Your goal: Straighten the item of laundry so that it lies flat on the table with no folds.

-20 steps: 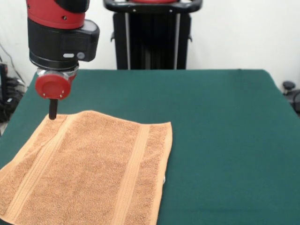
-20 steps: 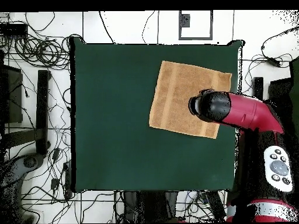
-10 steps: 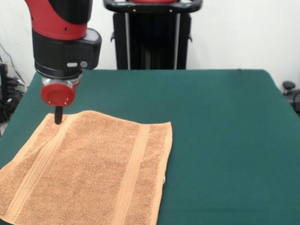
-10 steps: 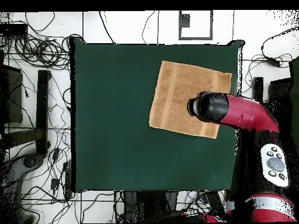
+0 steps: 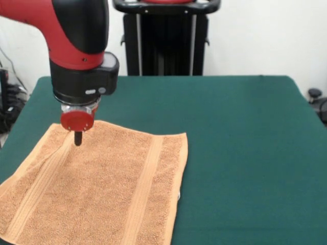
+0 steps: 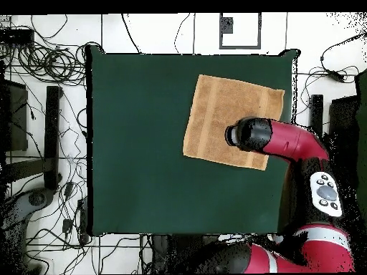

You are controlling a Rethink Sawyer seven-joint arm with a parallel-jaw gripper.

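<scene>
Green counter [image 5: 245, 132] carried the towel [image 5: 102, 184] spread flat; I had the hand [image 5: 78, 139] poised over it, beside one band, perhaps to press. Whether it was parted, I couldn't tell.

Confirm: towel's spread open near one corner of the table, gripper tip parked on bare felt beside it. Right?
Not quite. The towel does lie open near one corner of the table, but the gripper tip is over the towel, not beside it on bare felt. The front view shows it inside the towel's edge, by the woven band; the overhead view agrees.
</scene>
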